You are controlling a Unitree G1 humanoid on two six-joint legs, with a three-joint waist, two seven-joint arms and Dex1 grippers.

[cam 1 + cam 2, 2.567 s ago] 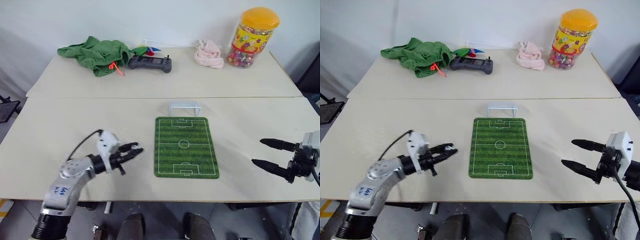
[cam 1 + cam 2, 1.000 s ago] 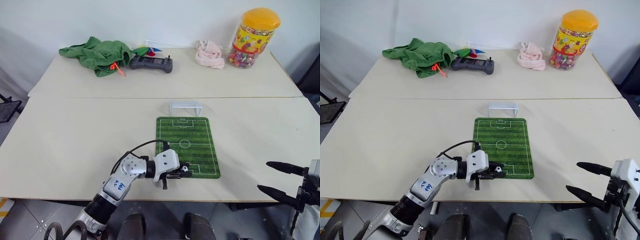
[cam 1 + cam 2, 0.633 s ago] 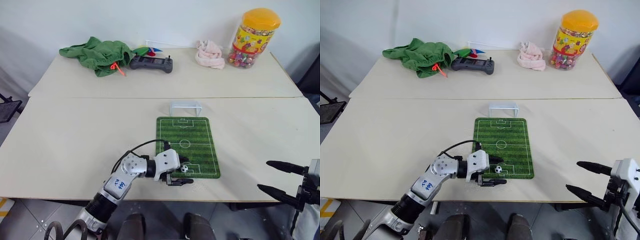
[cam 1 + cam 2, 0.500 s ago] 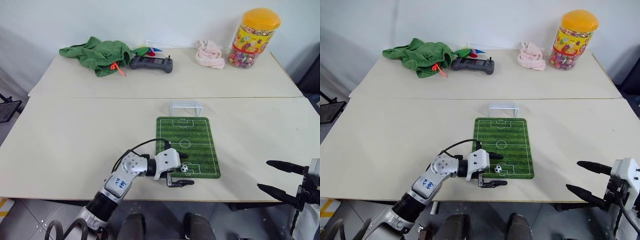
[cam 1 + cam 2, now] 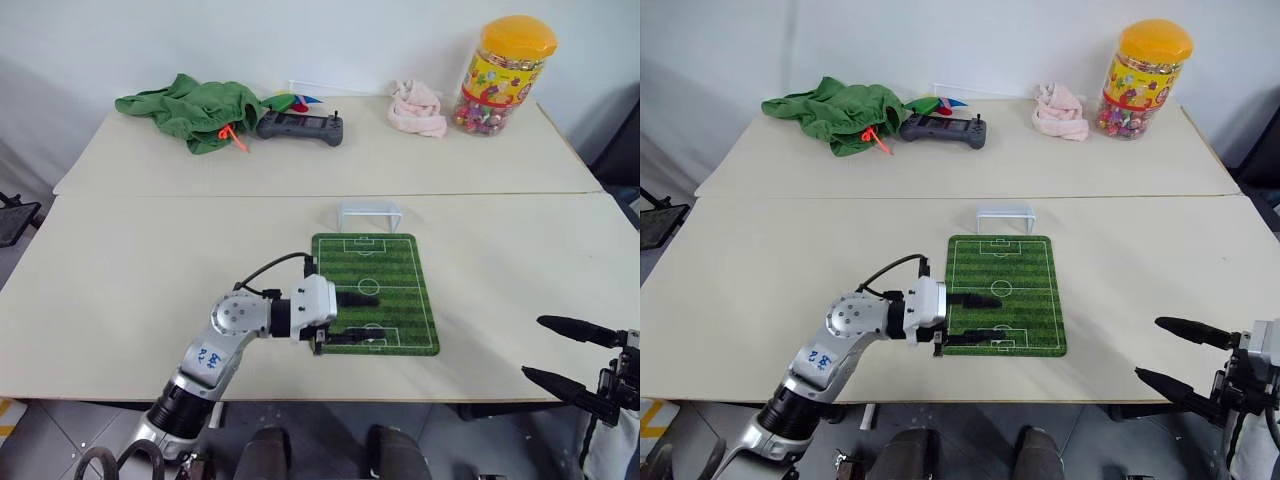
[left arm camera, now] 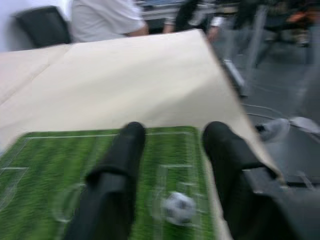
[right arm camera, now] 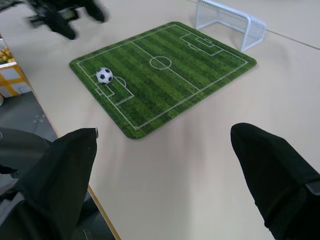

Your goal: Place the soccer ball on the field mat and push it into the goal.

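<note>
One soccer ball (image 7: 104, 75) on one field mat (image 7: 165, 75), one goal (image 7: 229, 22); both pincers apart.

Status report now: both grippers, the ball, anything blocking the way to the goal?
Left gripper open above tiny black-and-white soccer ball, released on striped green field mat. Right gripper open, off to the side. Path to small white goal frame unobstructed.

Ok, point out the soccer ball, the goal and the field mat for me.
soccer ball (image 7: 104, 75), right wrist view, middle of the ball.
goal (image 5: 369, 213), left eye view, front crossbar.
field mat (image 5: 388, 268), left eye view, bare grass print right of the centre circle.
</note>
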